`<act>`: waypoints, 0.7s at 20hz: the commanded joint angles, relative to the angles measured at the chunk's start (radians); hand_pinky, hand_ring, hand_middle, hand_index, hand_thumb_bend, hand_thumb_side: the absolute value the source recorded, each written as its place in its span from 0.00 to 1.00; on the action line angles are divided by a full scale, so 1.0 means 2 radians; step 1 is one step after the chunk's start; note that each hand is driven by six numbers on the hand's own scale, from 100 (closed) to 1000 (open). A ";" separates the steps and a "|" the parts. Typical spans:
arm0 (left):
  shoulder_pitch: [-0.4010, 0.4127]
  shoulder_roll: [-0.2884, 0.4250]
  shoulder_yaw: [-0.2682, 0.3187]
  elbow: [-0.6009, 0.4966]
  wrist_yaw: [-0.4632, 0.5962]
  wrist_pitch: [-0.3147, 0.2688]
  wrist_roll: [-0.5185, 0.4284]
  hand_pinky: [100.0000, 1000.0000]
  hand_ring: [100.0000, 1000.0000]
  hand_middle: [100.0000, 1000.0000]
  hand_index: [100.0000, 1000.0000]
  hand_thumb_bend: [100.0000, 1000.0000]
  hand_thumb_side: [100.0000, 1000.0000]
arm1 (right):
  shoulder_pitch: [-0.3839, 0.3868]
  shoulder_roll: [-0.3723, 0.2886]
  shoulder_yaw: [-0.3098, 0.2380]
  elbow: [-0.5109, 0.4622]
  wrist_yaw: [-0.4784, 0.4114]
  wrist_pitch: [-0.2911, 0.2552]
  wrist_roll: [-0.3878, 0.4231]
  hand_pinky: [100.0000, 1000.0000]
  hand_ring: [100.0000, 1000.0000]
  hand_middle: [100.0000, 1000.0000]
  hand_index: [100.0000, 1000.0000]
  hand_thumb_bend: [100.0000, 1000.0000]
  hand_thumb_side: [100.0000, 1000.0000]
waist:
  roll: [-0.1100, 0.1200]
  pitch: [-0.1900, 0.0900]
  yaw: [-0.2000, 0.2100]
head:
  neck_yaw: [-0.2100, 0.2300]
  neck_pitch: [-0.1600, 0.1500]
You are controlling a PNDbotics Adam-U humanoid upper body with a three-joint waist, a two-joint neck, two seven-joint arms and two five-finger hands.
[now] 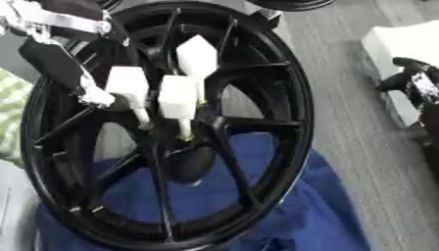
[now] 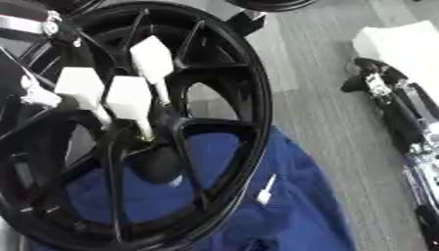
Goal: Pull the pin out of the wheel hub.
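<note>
Black and glossy, the wheel hub (image 1: 171, 127) filled most of the left eye view, lying tilted on a blue cloth (image 1: 317, 211) spread over a grey counter (image 1: 343, 98). Three white pins stood in the holes around its centre: the left pin (image 1: 129, 88), the middle pin (image 1: 178, 100) and the rear pin (image 1: 197, 59), each with a broad blocky head and a thin shank running down toward the boss. The left hand (image 1: 64, 63) came in from the upper left corner, black with silver joints, and its fingers (image 1: 92, 95) reached down just beside the left pin's head; they looked to be touching it, though I could not tell whether they were closed on it. The right hand (image 1: 416, 86) showed at the right edge, well apart from the wheel, near a white block (image 1: 403, 41); whether its fingers were open or closed could not be made out. In the right eye view the same wheel sat further left, the three pins seated in the hub as a close cluster. The right hand appeared more fully here as a dark, silver-jointed shape along the right edge, holding nothing that could be seen. A small white piece (image 2: 267, 191) lay on the blue cloth just outside the rim.
</note>
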 commanded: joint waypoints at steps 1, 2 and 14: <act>-0.010 0.003 0.005 0.003 -0.010 -0.004 0.003 0.69 0.63 0.53 0.70 0.38 0.34 | -0.001 -0.006 -0.004 -0.004 0.001 -0.001 0.001 1.00 0.66 0.54 0.84 0.00 0.68 | -0.003 -0.008 0.000 | 0.002 -0.006; -0.010 0.002 0.004 0.005 -0.012 -0.006 0.003 0.69 0.62 0.52 0.70 0.37 0.32 | -0.001 -0.006 -0.005 -0.004 0.001 -0.001 0.001 1.00 0.66 0.54 0.84 0.00 0.68 | -0.003 -0.008 0.000 | 0.002 -0.006; -0.007 -0.003 0.010 0.013 0.001 0.004 0.037 0.62 0.52 0.36 0.52 0.19 0.18 | 0.000 -0.003 -0.006 -0.001 -0.001 0.000 0.002 1.00 0.66 0.54 0.84 0.00 0.69 | -0.004 -0.008 0.000 | 0.000 -0.006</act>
